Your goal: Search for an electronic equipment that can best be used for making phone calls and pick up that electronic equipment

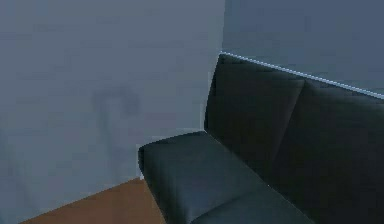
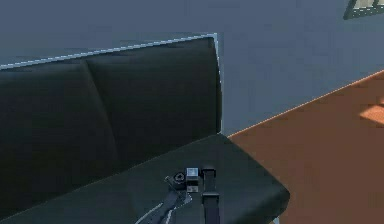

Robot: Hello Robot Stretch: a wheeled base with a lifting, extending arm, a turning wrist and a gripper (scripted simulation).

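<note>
One pincer (image 2: 165, 203), mine, seen against the seat of the dark sofa (image 2: 130, 100) near its end: whether it grasps anything I cannot tell, nor which way a phone lies.

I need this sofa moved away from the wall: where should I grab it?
Probably grip the sofa by its seat end, coming from the wooden floor beside it: no armrest blocks that end, and the backrest faces the wall.

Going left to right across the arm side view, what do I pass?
First the dark sofa's backrest → gripper → arm → wooden floor → dark framed thing high on the wall.
</note>
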